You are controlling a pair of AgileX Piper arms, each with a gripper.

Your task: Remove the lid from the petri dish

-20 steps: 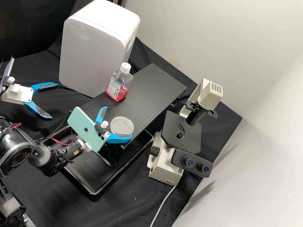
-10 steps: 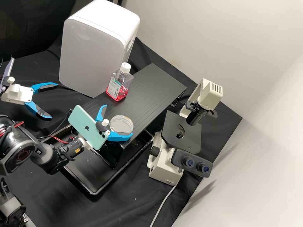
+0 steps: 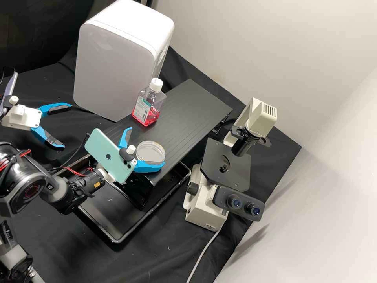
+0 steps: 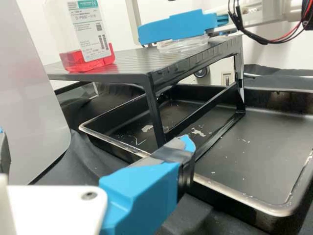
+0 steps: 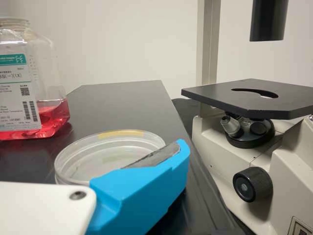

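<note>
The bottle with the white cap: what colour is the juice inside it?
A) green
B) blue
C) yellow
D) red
D: the bottle standing on the black shelf has red liquid pooled in its lower part.

Petri dish (image 5: 105, 152) near rim hidden behind right claw (image 3: 146, 147), flask (image 5: 27, 98) top cut off

Clear petri dish (image 3: 150, 152), black ribbed shelf (image 3: 188, 114).
</note>
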